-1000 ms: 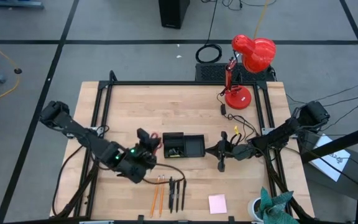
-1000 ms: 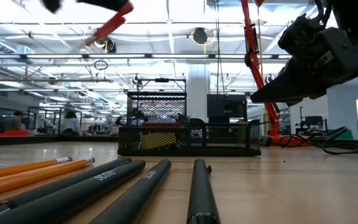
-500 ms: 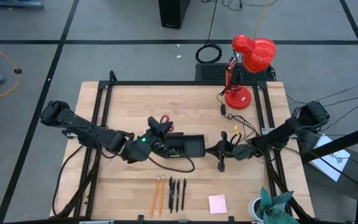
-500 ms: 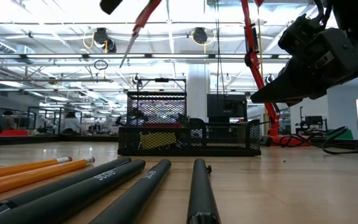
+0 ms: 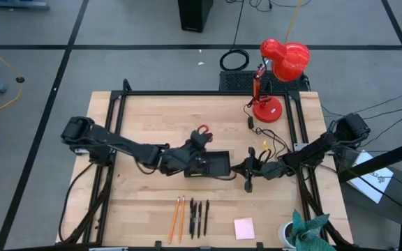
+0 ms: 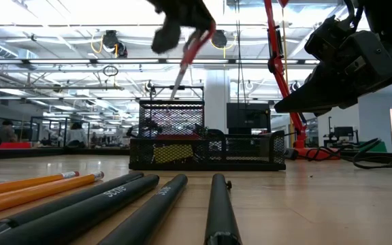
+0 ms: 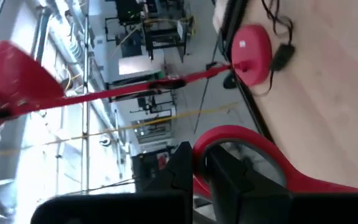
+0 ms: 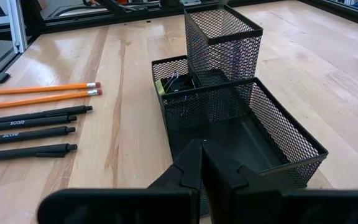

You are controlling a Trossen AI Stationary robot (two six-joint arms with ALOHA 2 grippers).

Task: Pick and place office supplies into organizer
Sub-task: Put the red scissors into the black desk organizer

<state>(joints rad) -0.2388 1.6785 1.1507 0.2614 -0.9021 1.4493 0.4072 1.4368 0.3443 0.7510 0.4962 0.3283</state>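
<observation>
The red-handled scissors [image 6: 194,47] hang in the air, shut in my left gripper [image 5: 195,148] above the organizer [image 5: 213,164]. This is a black mesh tray with a tall cup [image 6: 171,119] at its left end. The blade tip [image 6: 176,90] points down, just over the cup's rim. My right gripper [image 5: 237,169] is shut, level, at the organizer's right end [image 8: 253,152]. Two orange pencils [image 5: 176,217] and four black pens [image 5: 198,217] lie near the front edge. A pink sticky-note pad [image 5: 243,228] lies to their right. My left gripper pinches the scissors by a red handle loop [image 7: 247,138], whose rim passes between the two fingers [image 7: 225,180]. The scissors are lifted clear and slant down, handles up. My right gripper's shut fingertips [image 8: 199,155] reach the organizer's end wall; I cannot tell whether they touch it.
A red desk lamp [image 5: 276,73] stands at the far right with its cable [image 5: 271,143] trailing over the table behind my right gripper. Black frame rails [image 5: 114,132] run along the table's sides. Bare wood lies at the far left and centre.
My left gripper has carried the scissors from above the table's near left toward the right and far side, ending over the organizer. Its wrist has rolled. The scissors have swung from lying nearly level to pointing blade-down over the cup.
</observation>
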